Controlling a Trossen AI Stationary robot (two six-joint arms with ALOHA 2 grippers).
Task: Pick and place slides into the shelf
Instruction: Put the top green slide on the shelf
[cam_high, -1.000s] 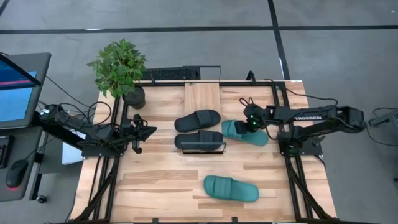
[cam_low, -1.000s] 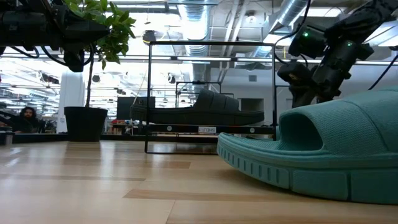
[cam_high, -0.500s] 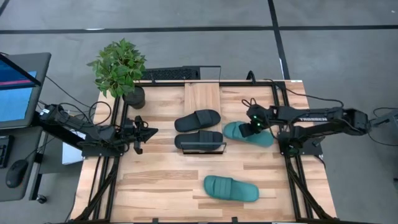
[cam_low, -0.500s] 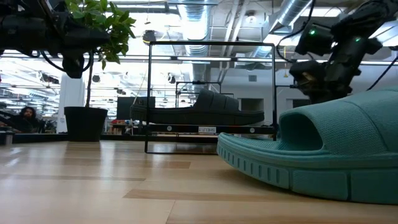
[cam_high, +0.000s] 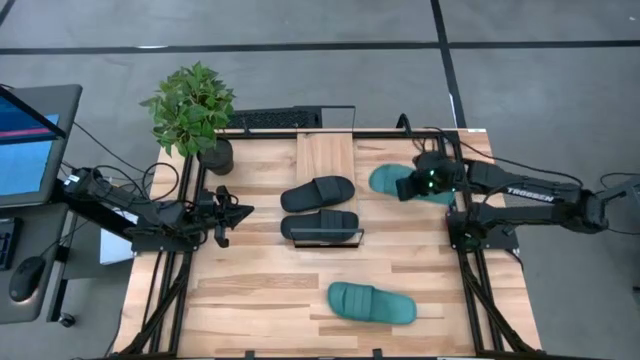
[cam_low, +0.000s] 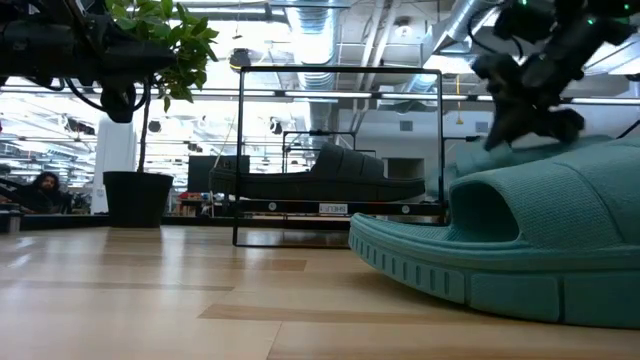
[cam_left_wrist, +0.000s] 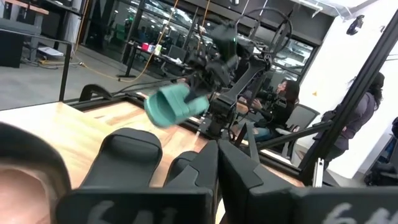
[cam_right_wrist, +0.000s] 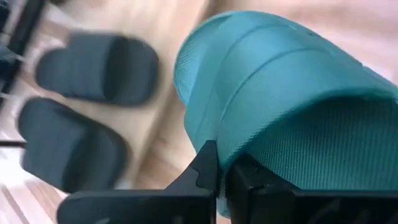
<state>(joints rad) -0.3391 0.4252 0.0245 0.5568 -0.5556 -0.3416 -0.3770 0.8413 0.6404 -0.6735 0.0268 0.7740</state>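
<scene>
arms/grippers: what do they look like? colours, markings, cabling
Both arms are dark, slim and jointed, with loose black cables. The right arm's link carries white TROSSEN lettering; a green light glows near the right gripper. The left gripper ends in two dark, angular fingers.

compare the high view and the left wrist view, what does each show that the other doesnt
Only the high view shows the second teal slide lying near the table's front edge, the potted plant, and the left gripper waiting at the left side.

Only the left wrist view shows that the carried teal slide hangs clear above the table, and that people sit in the room beyond.

Both show the right gripper shut on that teal slide, the two black slides, and the wooden tabletop.
</scene>
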